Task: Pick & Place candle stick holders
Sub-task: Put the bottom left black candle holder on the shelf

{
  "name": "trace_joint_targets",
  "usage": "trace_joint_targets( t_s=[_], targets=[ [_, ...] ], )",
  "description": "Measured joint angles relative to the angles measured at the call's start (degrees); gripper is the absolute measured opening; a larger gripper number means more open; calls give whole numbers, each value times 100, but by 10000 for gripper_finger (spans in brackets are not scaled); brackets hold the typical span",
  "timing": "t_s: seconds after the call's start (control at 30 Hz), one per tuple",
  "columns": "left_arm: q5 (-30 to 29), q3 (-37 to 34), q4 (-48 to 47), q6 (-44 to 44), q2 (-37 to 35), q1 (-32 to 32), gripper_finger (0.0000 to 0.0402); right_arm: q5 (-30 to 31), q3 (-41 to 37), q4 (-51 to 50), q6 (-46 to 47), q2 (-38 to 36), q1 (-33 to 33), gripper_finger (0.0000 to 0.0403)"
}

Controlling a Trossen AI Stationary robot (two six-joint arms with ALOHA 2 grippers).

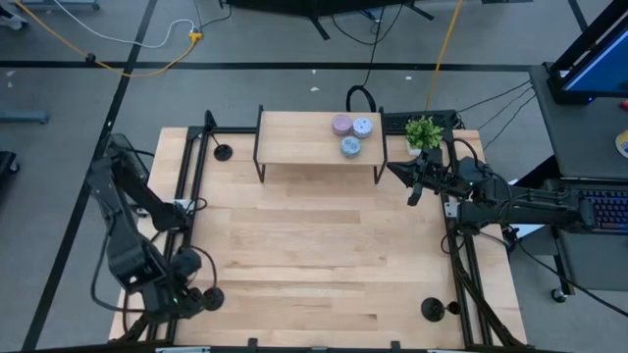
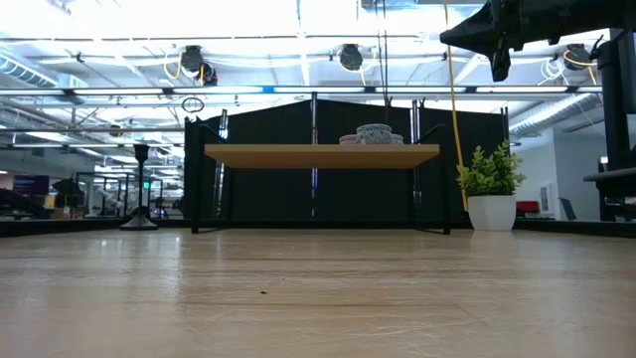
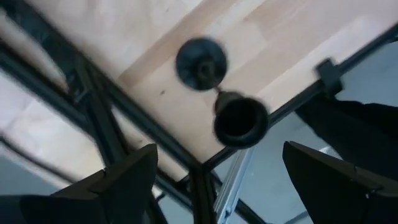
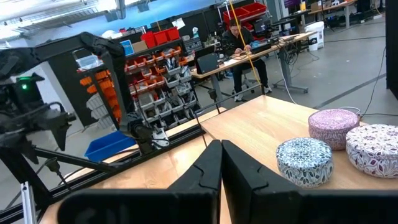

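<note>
Fingers of the left gripper spread wide, hovering straddled above a candle stick holder at the tabletop's near-left corner, apparently lined up to close on its cup. Right gripper raised near the shelf, fingers pressed together, idle. Two more holders at the tabletop's edges: and.

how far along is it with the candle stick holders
Nothing looks placed yet. The three holders stand apart at table corners: far left, near right, near left. In hand: the left gripper hangs open over the near-left holder. The right gripper waits shut beside the shelf. All three remain.
</note>
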Motion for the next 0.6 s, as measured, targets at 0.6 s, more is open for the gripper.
trace_joint_targets(
  t_s=[0.6],
  targets=[
    [21, -2, -601, -152, -93, 20, 351, 0, 0, 4, 2, 1, -2, 2]
  ],
)
